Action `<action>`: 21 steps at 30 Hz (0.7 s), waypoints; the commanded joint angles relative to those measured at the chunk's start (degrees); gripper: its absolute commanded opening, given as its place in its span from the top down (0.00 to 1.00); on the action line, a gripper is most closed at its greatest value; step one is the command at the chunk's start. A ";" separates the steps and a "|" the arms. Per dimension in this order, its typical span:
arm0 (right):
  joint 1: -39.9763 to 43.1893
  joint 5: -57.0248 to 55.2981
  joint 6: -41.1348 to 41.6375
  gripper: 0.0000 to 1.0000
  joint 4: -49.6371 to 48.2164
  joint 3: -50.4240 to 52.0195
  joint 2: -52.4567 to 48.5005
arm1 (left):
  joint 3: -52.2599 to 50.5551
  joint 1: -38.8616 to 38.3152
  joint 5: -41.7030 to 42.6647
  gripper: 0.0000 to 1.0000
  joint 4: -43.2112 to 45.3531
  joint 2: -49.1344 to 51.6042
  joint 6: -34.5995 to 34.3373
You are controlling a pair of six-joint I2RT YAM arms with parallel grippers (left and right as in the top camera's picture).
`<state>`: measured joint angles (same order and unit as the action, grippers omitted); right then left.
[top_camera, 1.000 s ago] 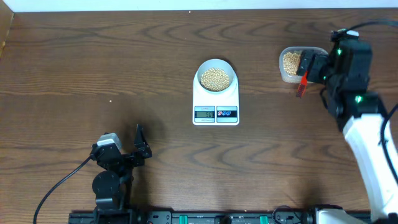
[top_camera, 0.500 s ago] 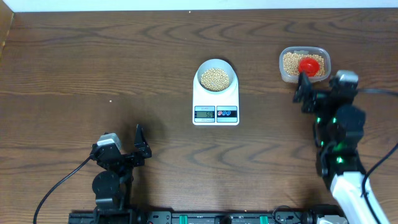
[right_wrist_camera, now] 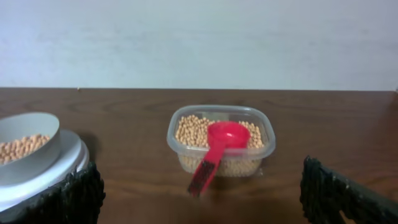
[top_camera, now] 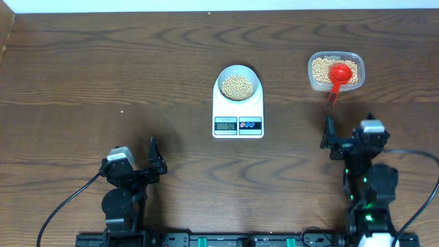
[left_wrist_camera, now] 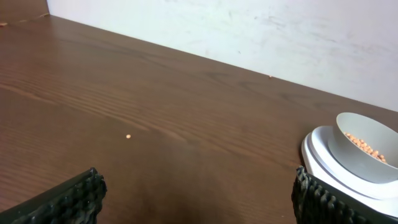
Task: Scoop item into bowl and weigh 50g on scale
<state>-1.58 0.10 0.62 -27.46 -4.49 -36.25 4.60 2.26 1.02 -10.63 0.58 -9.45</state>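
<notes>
Handle of the red scoop (top_camera: 336,81) in the tub (top_camera: 312,72) points straight back at the right gripper (top_camera: 330,137), wide open and empty like the farther left gripper (top_camera: 156,159), while beans (top_camera: 238,86) fill the bowl (top_camera: 238,68) on the scale (top_camera: 226,110).

Two robot arms crouch low on the tabletop (top_camera: 82,82), both grippers empty.
The left arm (top_camera: 118,195) sits front-left of the scale (top_camera: 238,113) and the right arm (top_camera: 370,182) front-right of it. The left gripper (top_camera: 156,158) and right gripper (top_camera: 330,137) each hold their fingers (left_wrist_camera: 65,202) spread wide apart, gripping nothing.
</notes>
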 commanded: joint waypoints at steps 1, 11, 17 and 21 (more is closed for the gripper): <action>0.50 0.09 -1.99 0.01 0.07 3.80 4.90 | -0.92 0.24 -0.17 0.02 -1.73 -0.35 -0.52; 3.26 0.07 -2.03 0.01 13.25 4.17 16.81 | -0.92 0.24 -0.17 0.02 -1.73 -0.35 -0.52; 5.29 0.09 -2.03 0.01 20.90 4.17 23.23 | -0.92 0.24 -0.17 0.01 -1.73 -0.35 -0.52; 6.08 0.33 -2.62 0.01 25.79 4.17 27.54 | -0.92 0.24 -0.17 0.02 -1.73 -0.35 -0.52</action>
<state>3.81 0.25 -0.71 -2.96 -0.40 -11.00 4.60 2.26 1.15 -10.66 0.58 -9.45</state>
